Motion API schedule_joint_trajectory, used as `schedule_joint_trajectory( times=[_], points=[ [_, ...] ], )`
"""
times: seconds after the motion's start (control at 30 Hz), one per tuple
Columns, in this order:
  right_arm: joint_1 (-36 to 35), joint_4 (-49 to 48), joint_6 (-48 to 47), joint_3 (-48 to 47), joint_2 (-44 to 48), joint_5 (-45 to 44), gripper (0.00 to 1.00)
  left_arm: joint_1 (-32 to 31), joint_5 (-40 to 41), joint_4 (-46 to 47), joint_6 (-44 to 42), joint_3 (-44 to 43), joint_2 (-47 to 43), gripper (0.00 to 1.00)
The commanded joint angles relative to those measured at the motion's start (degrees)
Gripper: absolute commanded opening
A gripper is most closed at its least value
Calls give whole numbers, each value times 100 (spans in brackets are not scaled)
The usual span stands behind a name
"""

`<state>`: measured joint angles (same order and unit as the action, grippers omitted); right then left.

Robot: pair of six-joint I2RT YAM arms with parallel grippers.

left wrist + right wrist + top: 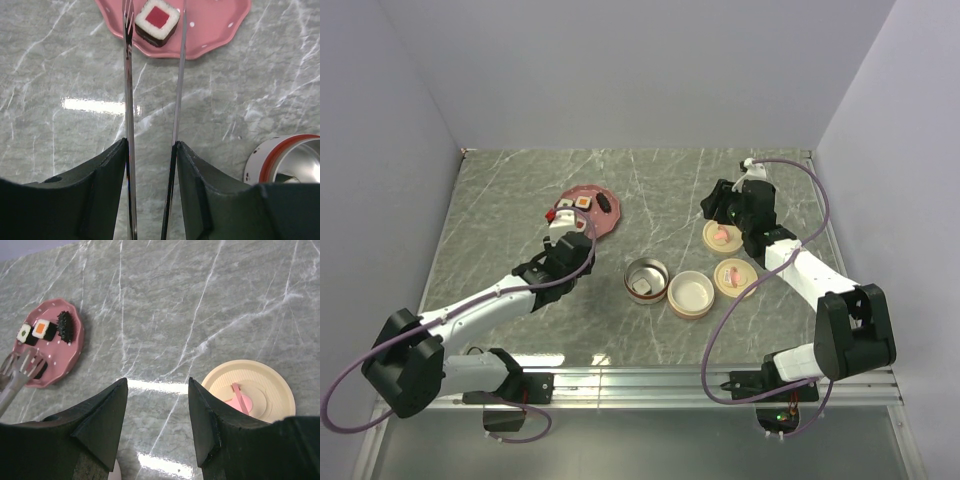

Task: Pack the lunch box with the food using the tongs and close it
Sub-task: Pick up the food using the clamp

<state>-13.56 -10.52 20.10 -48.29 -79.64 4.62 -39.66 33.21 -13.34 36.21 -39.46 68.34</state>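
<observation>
My left gripper (150, 145) is shut on the silver tongs (128, 100), one slim arm pressed against each finger. The tongs' tips straddle a red-topped, white-ringed piece of food (157, 19) on the pink dotted plate (215, 25) without squeezing it. From above, the left gripper (565, 243) sits just below the plate (608, 226), which holds more food (583, 203). The round lunch box (646, 280) stands open mid-table with a pale piece inside. My right gripper (157, 385) is open and holds nothing; it hovers beside a cream lid (250, 392).
A second open round tier (690, 294) sits right of the lunch box. Two cream lids with pink handles (720, 235) (733, 275) lie by the right arm. White walls enclose the grey marble table on three sides.
</observation>
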Motion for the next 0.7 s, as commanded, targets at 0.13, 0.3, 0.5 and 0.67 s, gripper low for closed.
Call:
schedule_joint_trajectory(
  times=[0.13,0.3,0.5,0.67],
  points=[
    [47,-248,-15,74,185,30,59,20,1,183,-8,-211,189,50],
    [47,-266,-23,83,176,30,59,55,-16,297,-61,-193,277,49],
    [47,-266,-6,83,185,12,59,64,-78,306,-96,-211,338,36],
    [47,-275,-6,92,168,12,59,64,-43,315,-87,-167,84,25]
  ],
)
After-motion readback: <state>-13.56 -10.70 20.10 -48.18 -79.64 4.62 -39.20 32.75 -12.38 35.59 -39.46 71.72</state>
